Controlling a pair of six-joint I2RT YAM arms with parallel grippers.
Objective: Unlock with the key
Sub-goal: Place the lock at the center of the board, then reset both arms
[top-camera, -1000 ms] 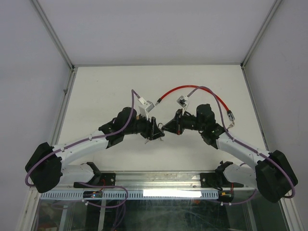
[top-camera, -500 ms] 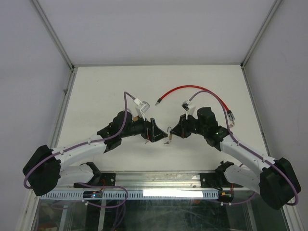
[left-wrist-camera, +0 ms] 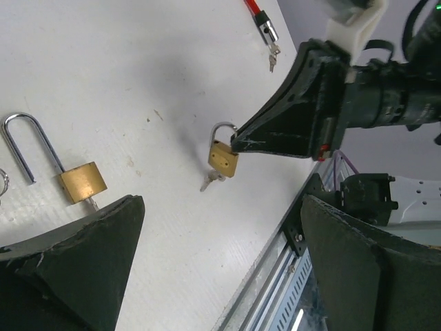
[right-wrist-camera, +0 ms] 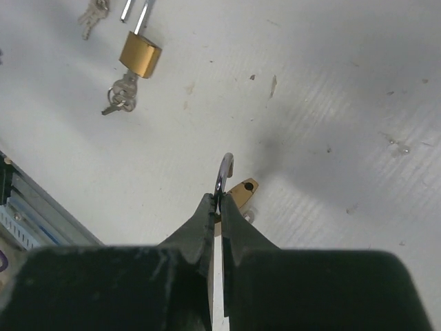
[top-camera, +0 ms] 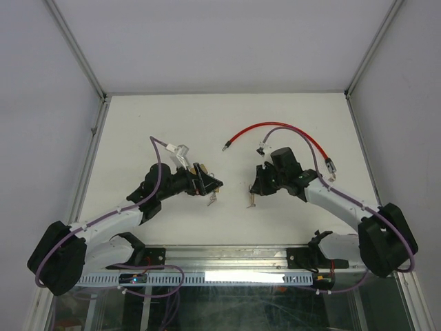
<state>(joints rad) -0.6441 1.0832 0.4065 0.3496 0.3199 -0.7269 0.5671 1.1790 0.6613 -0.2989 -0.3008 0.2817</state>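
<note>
At the near edge a metal rail (top-camera: 227,256) borders the white table (top-camera: 172,124), with the arm bases bolted along it. Just beyond, the left gripper (left-wrist-camera: 222,207) hangs above the table with its fingers spread wide and nothing between them. Beside its left finger a long-shackle padlock (left-wrist-camera: 83,181) lies flat, keys at its base, one leg of the shackle ending free next to the brass body. A strip of bare table separates it from the right gripper (right-wrist-camera: 221,205), whose fingers are pinched together on the shackle of a small brass padlock (left-wrist-camera: 224,158). That body hangs tilted below the fingertips with a bunch of keys (left-wrist-camera: 212,181) under it; whether these touch the surface I cannot tell. The two grippers face each other, apart. Farther out, a red cable (top-camera: 275,127) arcs across the table behind the right arm. Beyond it a broad stretch of white surface runs to the far wall, framed by aluminium edge strips (top-camera: 94,138) at left and right.
</note>
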